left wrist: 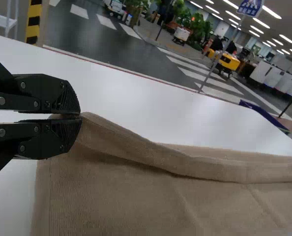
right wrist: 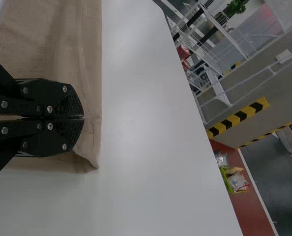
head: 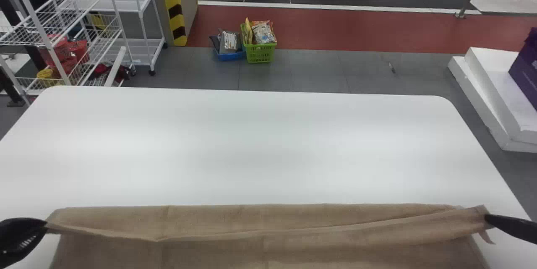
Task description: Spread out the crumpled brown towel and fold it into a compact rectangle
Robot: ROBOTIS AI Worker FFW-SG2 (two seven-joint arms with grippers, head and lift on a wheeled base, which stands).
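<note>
In the head view we see one brown towel spread along the bottom of the frame over one white desk. We count two claws, each clamped on the towel: the left claw at lower left, the right claw at lower right. Upper centre, we spot one green basket beside one blue tray.

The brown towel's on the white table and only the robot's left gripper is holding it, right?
Not only the left gripper: the right gripper holds it too. The head view shows both pinching the brown towel, one at each end, on the white table.
</note>
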